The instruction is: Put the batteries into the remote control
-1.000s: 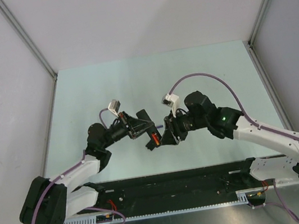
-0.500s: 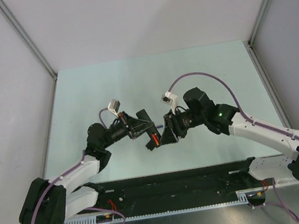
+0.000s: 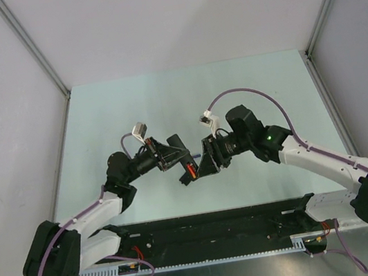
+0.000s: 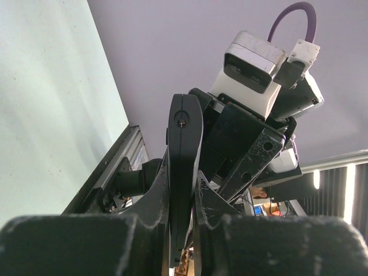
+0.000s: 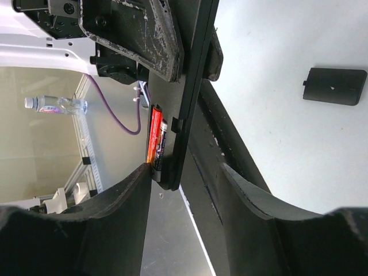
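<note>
"Since you have the remote (image 4: 184, 138) up in the air, why hold it on edge like that?"

"My left pincer (image 4: 185, 201) is clamped tight on its two flat faces, so the open back is turned sideways toward my other arm — that leaves the battery bay free to reach. The remote sits between my two arms over the middle of the surface (image 5: 276, 132), lifted clear of it as far as I can judge."

"And the right pincer (image 5: 185, 172)?"

"Its jaws stand apart, one on each side of the remote's lower end, gripping nothing. One finger is just beside the bay, where a red battery (image 5: 154, 135) lies lengthwise with a dark battery (image 5: 163, 144) right against it. I judge I am there to press or settle them into their seats. Whether both are fully home I cannot tell from this angle."

"The cover (image 5: 335, 86)?"

"Off, lying flat on the surface well apart from the remote — it has to wait until the bay is full."

"What has changed over the last second?"

"Little at the pincers. The left one has not budged, and the red battery shows in the same spot. My right arm has swung, its elbow drawn in toward the middle and a bit farther up the surface, so the right pincer now meets the remote at a slightly different angle."
</note>
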{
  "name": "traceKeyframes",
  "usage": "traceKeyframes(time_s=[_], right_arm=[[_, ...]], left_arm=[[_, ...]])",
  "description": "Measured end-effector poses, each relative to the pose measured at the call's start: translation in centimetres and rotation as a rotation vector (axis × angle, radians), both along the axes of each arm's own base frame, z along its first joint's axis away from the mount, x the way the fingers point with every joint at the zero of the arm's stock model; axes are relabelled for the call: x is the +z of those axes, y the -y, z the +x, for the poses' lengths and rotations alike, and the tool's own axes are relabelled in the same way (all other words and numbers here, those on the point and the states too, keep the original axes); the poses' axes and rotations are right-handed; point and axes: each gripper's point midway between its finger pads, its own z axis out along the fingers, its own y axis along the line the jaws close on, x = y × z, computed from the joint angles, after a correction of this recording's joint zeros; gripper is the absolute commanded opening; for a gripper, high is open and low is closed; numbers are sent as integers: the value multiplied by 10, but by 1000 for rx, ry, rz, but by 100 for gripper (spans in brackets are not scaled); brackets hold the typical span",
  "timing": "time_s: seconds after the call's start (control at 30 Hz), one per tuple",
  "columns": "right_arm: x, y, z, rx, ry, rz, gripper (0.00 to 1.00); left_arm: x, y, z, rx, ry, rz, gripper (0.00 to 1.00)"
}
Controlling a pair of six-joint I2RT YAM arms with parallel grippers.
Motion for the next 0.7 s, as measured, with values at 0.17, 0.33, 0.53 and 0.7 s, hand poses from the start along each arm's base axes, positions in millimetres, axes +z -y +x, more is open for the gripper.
traceKeyframes(time_s=[0.17, 0.33, 0.53, 0.7], right_arm=[[1, 1, 0, 1, -12, 6, 58], [2, 1, 3, -9, -7, 13, 61], [2, 1, 10, -36, 7, 13, 64], [3, 1, 12, -48, 4, 15, 60]], left_arm=[[1, 1, 0, -3, 1, -1, 0], [-3, 3, 0, -11, -8, 2, 0], [-7, 7, 0, -24, -24, 6, 0], [-11, 9, 2, -25, -38, 12, 0]])
